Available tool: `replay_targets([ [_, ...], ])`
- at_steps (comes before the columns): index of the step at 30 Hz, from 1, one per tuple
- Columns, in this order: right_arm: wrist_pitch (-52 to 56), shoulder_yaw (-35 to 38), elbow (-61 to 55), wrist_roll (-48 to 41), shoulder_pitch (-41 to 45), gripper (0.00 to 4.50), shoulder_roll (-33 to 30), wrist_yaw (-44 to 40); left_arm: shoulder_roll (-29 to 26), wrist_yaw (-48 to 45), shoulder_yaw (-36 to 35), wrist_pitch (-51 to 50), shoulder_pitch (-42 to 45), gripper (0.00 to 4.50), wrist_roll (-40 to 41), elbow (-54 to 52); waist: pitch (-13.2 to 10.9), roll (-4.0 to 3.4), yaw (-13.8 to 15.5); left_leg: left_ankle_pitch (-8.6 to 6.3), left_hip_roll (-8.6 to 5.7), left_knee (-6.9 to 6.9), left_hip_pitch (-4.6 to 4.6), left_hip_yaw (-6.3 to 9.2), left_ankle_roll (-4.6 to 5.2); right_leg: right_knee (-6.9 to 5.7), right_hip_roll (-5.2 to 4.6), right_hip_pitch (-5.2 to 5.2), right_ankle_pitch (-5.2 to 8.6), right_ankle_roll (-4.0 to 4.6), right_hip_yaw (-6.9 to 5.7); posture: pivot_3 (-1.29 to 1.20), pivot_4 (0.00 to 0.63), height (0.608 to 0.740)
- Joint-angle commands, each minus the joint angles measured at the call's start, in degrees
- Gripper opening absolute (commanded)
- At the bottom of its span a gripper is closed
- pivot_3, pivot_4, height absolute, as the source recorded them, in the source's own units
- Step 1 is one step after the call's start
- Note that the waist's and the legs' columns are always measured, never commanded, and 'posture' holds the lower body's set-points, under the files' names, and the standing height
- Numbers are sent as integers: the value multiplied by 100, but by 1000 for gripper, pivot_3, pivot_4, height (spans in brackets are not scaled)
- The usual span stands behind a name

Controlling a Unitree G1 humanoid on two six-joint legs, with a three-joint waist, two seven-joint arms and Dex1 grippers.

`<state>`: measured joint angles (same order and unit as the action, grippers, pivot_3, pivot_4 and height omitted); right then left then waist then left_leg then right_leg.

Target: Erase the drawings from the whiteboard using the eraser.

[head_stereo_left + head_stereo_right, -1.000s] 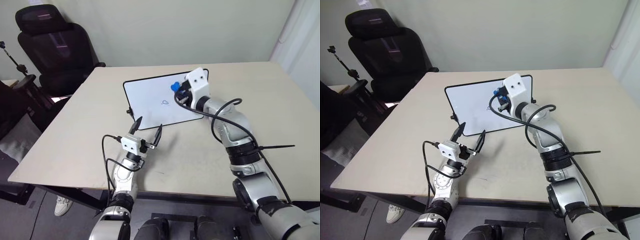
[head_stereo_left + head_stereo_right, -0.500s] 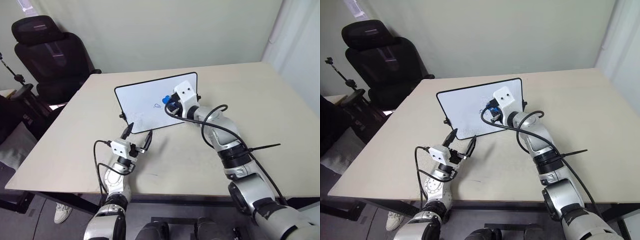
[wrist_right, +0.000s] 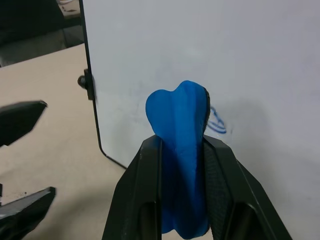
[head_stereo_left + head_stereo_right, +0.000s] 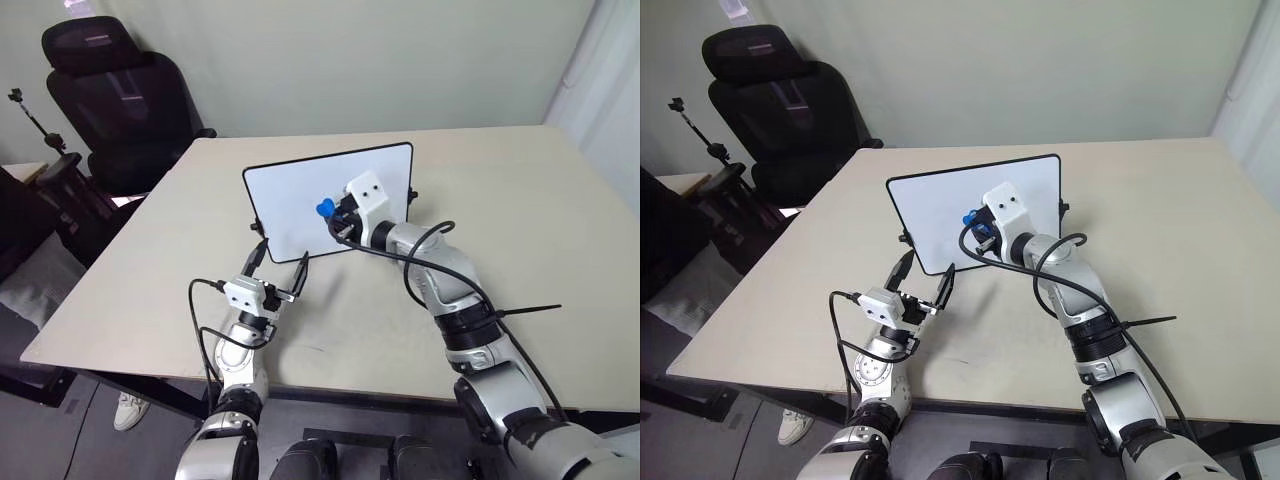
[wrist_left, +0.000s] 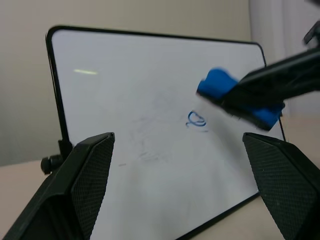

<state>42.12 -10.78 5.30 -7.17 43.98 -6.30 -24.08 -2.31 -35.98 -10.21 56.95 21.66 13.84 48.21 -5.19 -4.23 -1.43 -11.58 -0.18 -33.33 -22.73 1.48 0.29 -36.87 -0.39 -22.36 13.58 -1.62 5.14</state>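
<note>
Right gripper (image 3: 182, 150) fingers pinch the eraser (image 3: 181, 130), its tip just beside the drawings (image 3: 217, 121) on the whiteboard (image 4: 290, 195). White face spreads wide around them to the black frame. Left gripper (image 4: 281, 266) gapes empty before the board's lower edge.

Drawings (image 3: 216, 121) partly behind eraser (image 3: 181, 145)

No readable text, label, brand or number is showing anywhere; the whiteboard (image 5: 150, 130) is carrying only a blue scribble (image 5: 196, 120).

Head views above; wrists near whiteboard (image 5: 150, 100)
</note>
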Motion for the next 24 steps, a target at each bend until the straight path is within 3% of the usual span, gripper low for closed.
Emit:
replay_targets([
  [1,29,46,-464,-136,-33,1062,19,-75,18,100,97,-259,-431,4500,-12,-151,-2,3,7,3,1,-8,-20,0,4,-4,1,-15,-1,-1,-1,0,150,740],
  [6,76,34,-521,-129,-124,1062,-4,-43,-62,373,154,-861,-612,4500,-66,-812,-14,22,7,60,11,-29,-46,0,74,-14,7,-24,11,-13,-9,0,150,740],
  [15,-12,-32,-482,-50,-108,1062,19,-2,-161,572,385,-1915,-701,4500,-63,-1693,-58,89,10,61,32,-62,-75,1,74,-25,15,-36,49,-11,-30,0,150,740],
  [19,-79,-39,-455,-47,-81,1062,38,-9,-158,666,468,-2240,-740,4500,-61,-2145,-97,151,19,61,32,-74,-87,2,73,-26,15,-41,43,-8,-32,0,150,740],
  [24,-341,53,-273,3,156,1062,172,132,-174,773,518,-2505,-767,4500,-83,-2432,-128,199,31,64,31,-109,-130,2,72,-25,12,-67,6,35,-33,0,150,740],
])
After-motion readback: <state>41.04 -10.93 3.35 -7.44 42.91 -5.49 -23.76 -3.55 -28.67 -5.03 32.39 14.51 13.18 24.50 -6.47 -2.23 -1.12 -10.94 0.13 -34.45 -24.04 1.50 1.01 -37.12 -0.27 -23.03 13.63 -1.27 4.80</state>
